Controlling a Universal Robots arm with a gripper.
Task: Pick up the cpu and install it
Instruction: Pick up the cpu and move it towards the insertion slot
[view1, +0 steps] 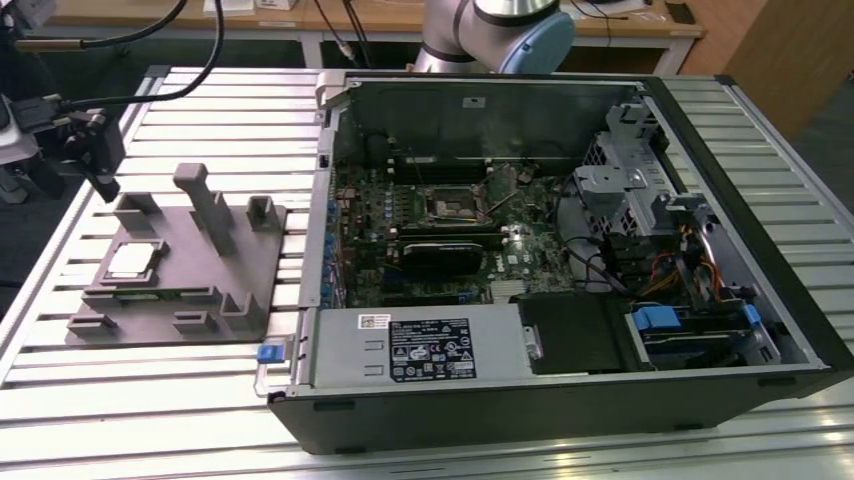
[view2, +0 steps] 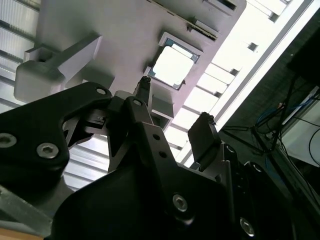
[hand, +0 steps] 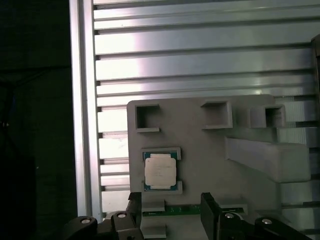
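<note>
Jaws wide, empty | cpu (hand: 160, 171) seated in grey holder (hand: 200, 150) | top apparently printed, unreadable

cpu (hand: 160, 171): open above; tall holder post (hand: 265, 160): near, standing beside

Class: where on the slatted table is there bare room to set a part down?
Bare: table slats at the exterior view's lower left, bordered by holder plate and computer case. Crowded: the plate's blocks around the cpu, and inside the case.
</note>
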